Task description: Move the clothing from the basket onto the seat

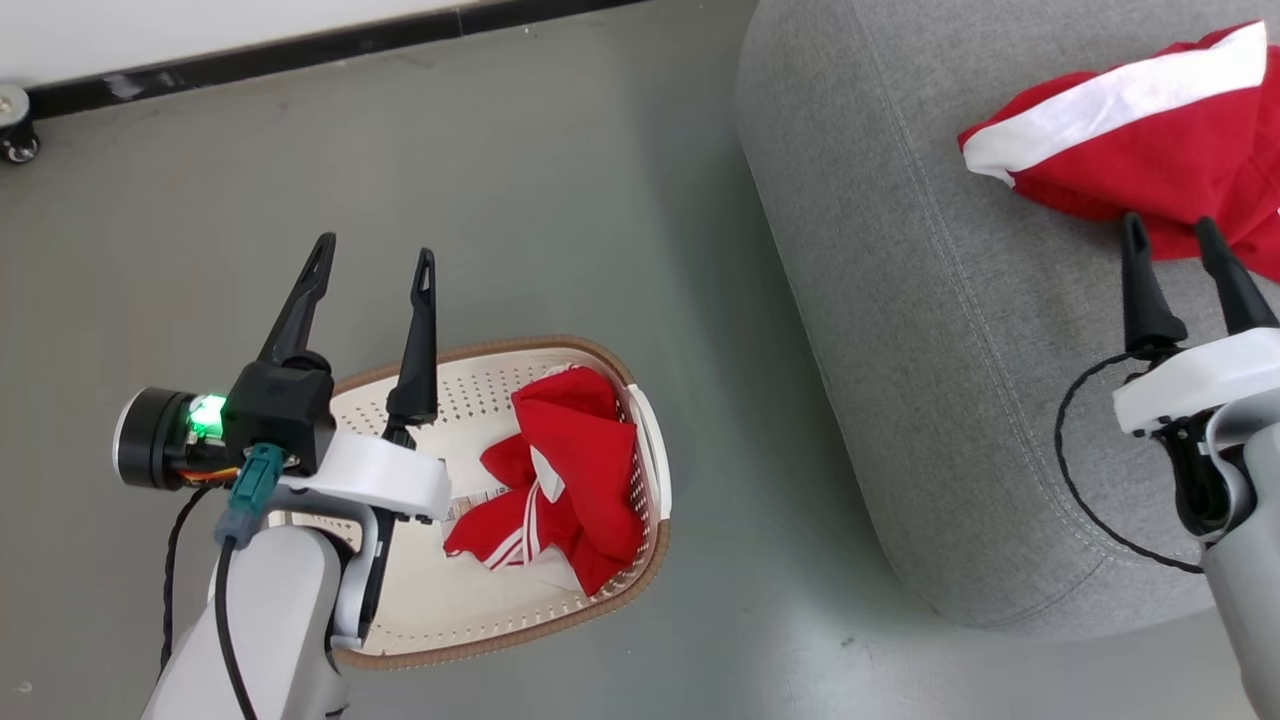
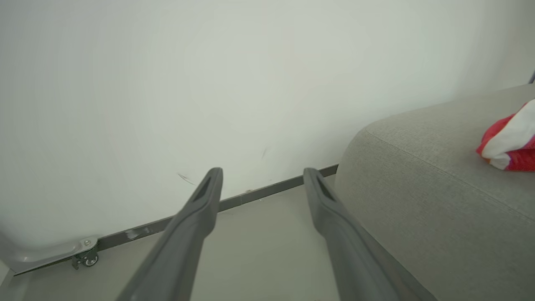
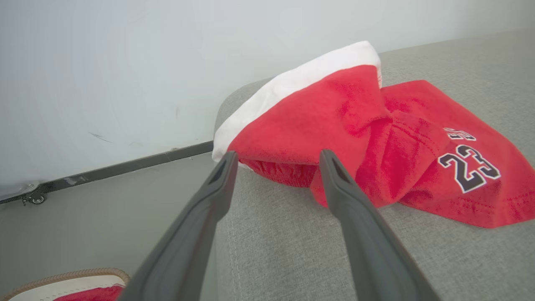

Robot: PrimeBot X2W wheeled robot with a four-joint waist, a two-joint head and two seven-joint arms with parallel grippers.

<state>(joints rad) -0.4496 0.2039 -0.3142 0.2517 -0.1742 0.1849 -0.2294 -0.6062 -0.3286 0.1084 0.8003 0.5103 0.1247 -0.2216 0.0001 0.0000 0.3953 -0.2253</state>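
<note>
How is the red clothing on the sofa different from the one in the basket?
The sofa garment lies on the grey seat; the basket garment sits bunched inside the basket. The sofa garment shows a broad white band and number 23; the basket garment shows thin white stripes. Both are red and white.

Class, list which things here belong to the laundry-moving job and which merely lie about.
Job: cream perforated plastic basket; grey upholstered seat cushion; red white-striped fabric garment in the basket; second red garment on the seat.
Just there: small caster wheel; black skirting strip.
</note>
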